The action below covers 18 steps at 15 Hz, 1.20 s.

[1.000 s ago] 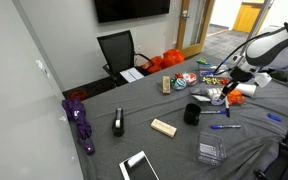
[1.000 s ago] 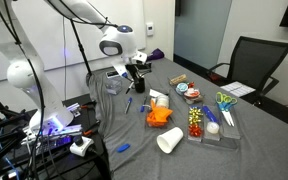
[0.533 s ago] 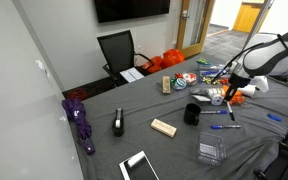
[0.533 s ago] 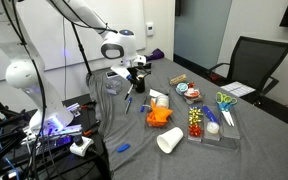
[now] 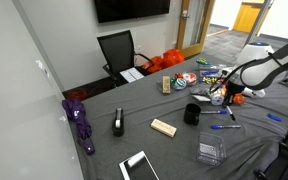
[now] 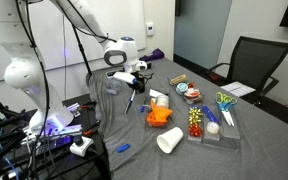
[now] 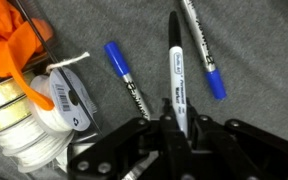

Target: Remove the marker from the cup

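The black mug (image 5: 191, 113) stands on the grey cloth. My gripper (image 5: 222, 97) is to its right in that exterior view, low over the table. In the wrist view my gripper (image 7: 174, 125) is shut on a black marker (image 7: 174, 70) with a white label, which points away from the jaws just above the cloth. Two blue-capped markers (image 7: 129, 85) (image 7: 202, 50) lie on the cloth on either side of it. In an exterior view my gripper (image 6: 132, 90) points down, and the arm hides the mug.
A white tape roll (image 7: 46, 108) and an orange object (image 7: 12, 50) lie left of the gripper in the wrist view. A wooden block (image 5: 163, 127), a narrow black object with a white label (image 5: 118, 122), a clear box (image 5: 211, 152) and a tipped white cup (image 6: 169, 141) are on the table.
My gripper has moved down toward the cloth with the marker held in it, staying beside the mug. Nothing else has moved.
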{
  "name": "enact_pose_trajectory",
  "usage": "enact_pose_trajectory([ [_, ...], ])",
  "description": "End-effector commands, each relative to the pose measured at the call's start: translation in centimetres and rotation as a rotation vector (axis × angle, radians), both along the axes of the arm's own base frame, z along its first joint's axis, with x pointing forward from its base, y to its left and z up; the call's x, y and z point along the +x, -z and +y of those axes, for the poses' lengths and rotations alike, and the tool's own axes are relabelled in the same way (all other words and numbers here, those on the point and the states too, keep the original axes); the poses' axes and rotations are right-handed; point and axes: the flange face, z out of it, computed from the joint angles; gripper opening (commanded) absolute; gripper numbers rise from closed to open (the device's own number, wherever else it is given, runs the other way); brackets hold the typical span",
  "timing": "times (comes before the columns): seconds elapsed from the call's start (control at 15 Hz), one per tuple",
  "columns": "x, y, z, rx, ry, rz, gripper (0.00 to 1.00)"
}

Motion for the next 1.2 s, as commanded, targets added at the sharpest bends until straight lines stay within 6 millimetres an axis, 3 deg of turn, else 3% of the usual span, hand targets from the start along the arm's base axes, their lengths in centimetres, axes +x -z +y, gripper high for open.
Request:
enact_pose_trajectory([
  [0.0,0.5,2.1,-0.6,-0.052,-0.09,0.0,0.03],
  [0.47,0.3,4.4,-1.6,-0.157,-0.243,0.03,0.03],
  [0.53,0.4,4.5,-1.7,-0.165,-0.251,0.024,0.09],
  [0.6,0.4,4.8,-1.7,-0.166,-0.255,0.016,0.38],
  [0.73,0.1,5.4,-1.3,-0.13,-0.202,-0.006,0.44],
  [0.87,0.0,5.9,-0.9,-0.091,-0.126,-0.031,0.58],
  [0.93,-0.1,6.2,-0.7,-0.078,-0.094,-0.038,0.59],
  [1.0,0.0,6.3,-0.5,-0.065,-0.065,-0.042,0.73],
  [1.13,0.0,6.5,-0.3,-0.044,-0.019,-0.046,0.87],
])
